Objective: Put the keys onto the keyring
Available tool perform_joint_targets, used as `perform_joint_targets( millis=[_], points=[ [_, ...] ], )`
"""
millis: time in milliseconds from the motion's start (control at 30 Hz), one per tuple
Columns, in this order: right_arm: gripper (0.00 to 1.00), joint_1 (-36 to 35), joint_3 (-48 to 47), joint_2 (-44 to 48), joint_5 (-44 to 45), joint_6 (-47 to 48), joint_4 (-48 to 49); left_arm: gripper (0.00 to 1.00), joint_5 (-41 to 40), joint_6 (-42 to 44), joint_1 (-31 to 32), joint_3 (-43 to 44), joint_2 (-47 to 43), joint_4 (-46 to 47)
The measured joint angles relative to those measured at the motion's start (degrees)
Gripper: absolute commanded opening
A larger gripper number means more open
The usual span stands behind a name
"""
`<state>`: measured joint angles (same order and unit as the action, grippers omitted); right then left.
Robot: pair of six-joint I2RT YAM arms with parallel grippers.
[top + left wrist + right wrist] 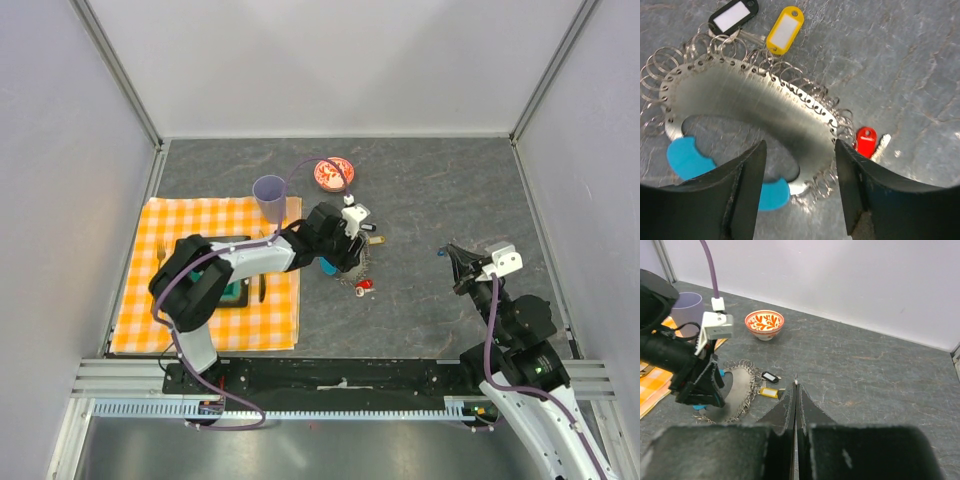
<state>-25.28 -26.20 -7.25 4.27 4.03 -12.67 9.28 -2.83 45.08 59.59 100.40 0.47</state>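
Grey marbled tabletop (900, 60) is what everything's been laid out on, and honestly not much looks finished. The left pincer (799, 160) is held right above the keyring (740, 95), jaws apart, nothing clamped between them. That keyring is seen as a brushed metal plate fringed with little wire rings, and its blue fob (687, 157) is tucked under the pincer's left finger. The red key (866, 141) is parked just past the right finger, beside the rings. The black-tagged key (733, 16) and yellow-tagged key (785, 30) are found beyond the plate's far edge. Whether any of them is threaded on can't be told, so most of the job is reckoned to be left. The right pincer (796, 387) is kept well off to the side, pressed together on a blue-tagged key.
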Motion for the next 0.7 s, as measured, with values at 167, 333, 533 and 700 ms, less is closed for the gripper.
perform_joint_targets(
  millis=[167, 333, 533, 700],
  points=[
    [0.00, 0.00, 0.50, -0.17, 0.33, -0.07, 0.24, 0.46, 0.04, 2.78, 0.00, 3.34, 6.99, 3.06],
    [0.00, 0.00, 0.52, -0.48, 0.35, -0.17, 0.26, 0.46, 0.94, 4.24, -0.02, 5.44, 9.92, 5.51],
    [0.00, 0.00, 0.57, -0.48, 0.35, -0.20, 0.85, 0.46, 4.61, 6.54, 0.00, 5.46, 10.08, 6.54],
    [0.00, 0.00, 0.57, -0.48, 0.35, -0.20, 1.49, 0.42, 6.58, 8.33, 0.00, 5.44, 10.10, 7.02]
  ],
)
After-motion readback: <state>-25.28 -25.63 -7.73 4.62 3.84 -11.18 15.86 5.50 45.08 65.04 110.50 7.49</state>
